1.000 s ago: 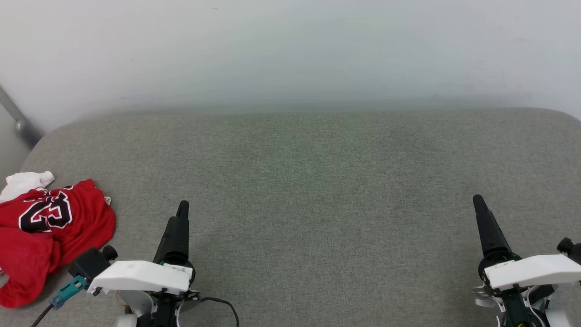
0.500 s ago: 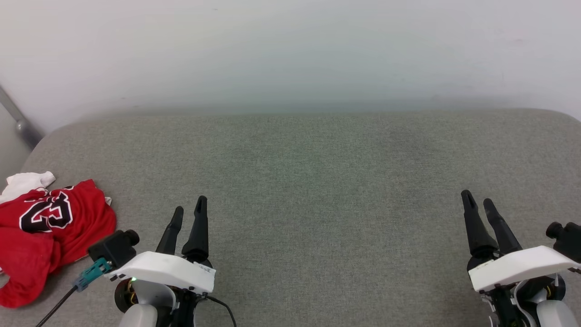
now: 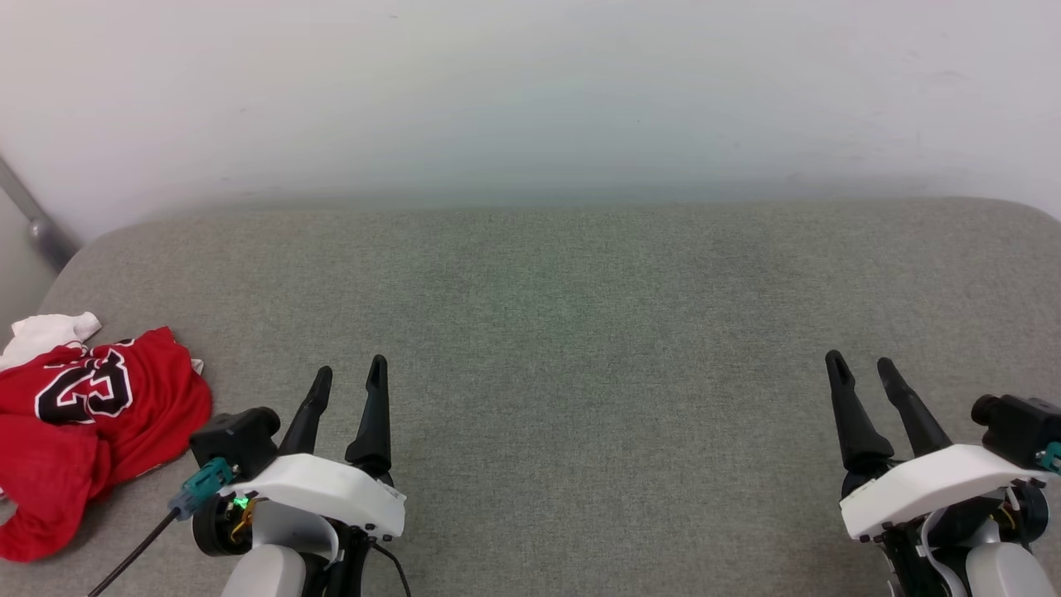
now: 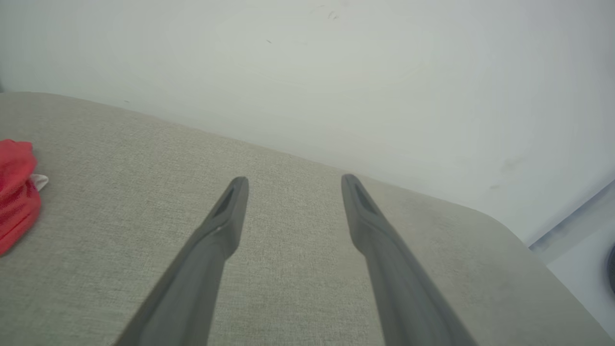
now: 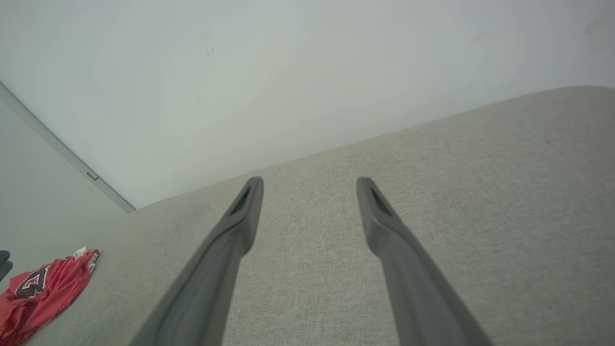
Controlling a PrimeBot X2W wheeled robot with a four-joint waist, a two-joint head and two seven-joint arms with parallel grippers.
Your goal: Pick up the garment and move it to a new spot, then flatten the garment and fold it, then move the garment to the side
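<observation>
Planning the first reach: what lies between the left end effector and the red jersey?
Nothing: in the head view, bare grey cushion is all that separates the open left end effector from the crumpled jersey.

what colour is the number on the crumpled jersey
Black with a white outline, on the red jersey. It shows best in the head view, at the far left of the grey surface.

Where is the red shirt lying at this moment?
In the head view the shirt lies crumpled at the left edge of the grey surface, to the left of the left gripper and apart from it.
</observation>
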